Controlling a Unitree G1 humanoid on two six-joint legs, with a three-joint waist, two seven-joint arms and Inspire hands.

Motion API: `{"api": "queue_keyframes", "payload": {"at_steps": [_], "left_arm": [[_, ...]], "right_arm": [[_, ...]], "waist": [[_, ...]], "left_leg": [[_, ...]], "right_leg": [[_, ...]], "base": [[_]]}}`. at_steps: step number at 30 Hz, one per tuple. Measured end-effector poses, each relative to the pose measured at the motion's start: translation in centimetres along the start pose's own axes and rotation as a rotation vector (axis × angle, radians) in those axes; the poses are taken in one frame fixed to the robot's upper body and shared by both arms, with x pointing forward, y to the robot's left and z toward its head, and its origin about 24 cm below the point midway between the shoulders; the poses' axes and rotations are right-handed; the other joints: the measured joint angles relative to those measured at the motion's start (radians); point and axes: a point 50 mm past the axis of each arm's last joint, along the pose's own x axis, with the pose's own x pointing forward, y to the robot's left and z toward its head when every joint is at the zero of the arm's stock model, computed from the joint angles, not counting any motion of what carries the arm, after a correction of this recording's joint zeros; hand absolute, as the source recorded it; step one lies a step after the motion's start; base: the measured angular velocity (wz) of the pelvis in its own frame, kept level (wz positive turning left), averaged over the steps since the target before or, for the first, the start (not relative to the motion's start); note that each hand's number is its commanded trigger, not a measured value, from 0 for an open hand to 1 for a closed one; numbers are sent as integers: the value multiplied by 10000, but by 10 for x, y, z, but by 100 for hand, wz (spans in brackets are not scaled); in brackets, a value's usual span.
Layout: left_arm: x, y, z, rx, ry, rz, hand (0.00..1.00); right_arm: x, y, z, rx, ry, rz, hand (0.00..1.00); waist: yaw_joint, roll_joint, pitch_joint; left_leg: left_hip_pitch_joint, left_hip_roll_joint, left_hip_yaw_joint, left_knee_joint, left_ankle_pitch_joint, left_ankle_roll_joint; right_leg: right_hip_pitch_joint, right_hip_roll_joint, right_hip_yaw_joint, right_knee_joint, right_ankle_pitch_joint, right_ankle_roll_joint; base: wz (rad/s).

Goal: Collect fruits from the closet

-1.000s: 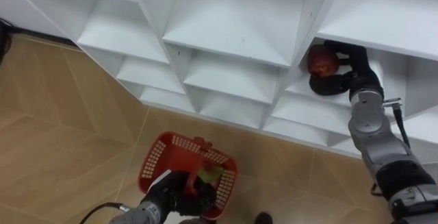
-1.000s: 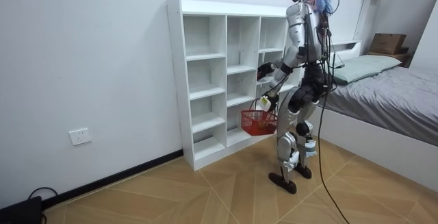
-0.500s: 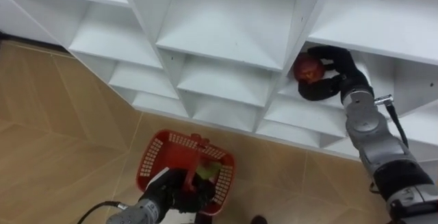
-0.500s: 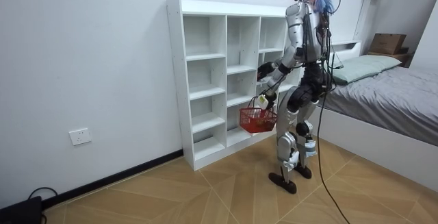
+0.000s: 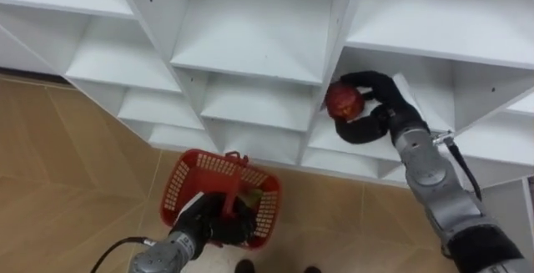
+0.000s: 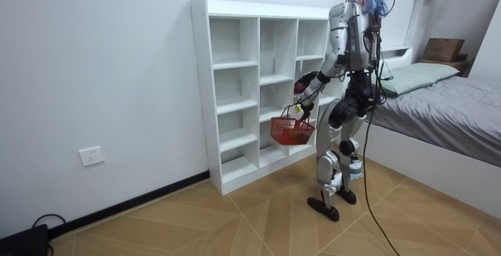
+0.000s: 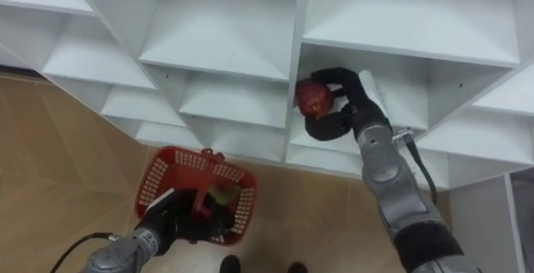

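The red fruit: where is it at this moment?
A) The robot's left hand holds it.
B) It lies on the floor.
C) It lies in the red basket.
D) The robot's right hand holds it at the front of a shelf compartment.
D: the right hand has its fingers curled round the red fruit at the opening of a compartment of the shelf unit, while the left hand grips the basket lower down.

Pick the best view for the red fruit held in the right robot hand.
Left eye view: the red fruit shows large and mostly uncovered, gripped in the curled right robot hand. The right eye view shows nearly the same. In the room view the fruit is too small to make out.
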Motion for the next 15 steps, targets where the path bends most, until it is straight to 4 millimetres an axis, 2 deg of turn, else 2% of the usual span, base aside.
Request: {"api": "queue_keyframes", "payload": {"at_steps": [3, 5, 7, 9, 15], "left_arm": [[-1, -1, -2, -394, -28, 62, 100], [-1, -1, -3, -727, -54, 108, 100], [-1, -2, -3, -874, -62, 165, 100], [0, -3, -2, -1018, -161, 229, 100], [0, -6, -3, -1089, -203, 128, 100]], "right_arm": [[-13, 15, -15, 62, 357, 697, 100], [-20, 24, -15, 161, 246, 1158, 100], [-25, 33, -14, 180, 137, 1581, 100], [-30, 44, -17, 310, 185, 2000, 100], [-40, 56, -27, 533, 505, 2675, 100]], "waist": [[-26, 55, -42], [-37, 71, -57], [-159, 158, -114], [-328, 172, -120], [-366, 200, -122]], "left_leg": [[206, 67, 121, -167, 3, -8], [285, 92, 221, -283, 14, -20], [316, 116, 244, -349, 43, -20], [497, 112, 267, -437, 68, -29], [669, 120, 276, -500, 70, -34]], "right_leg": [[197, 95, 87, -305, 144, 9], [196, 137, 217, -378, 214, 14], [283, 184, 246, -491, 320, 20], [414, 191, 286, -505, 322, 18], [589, 211, 299, -621, 323, 18]], "base": [[-13], [-20], [-10], [0], [0]]}}
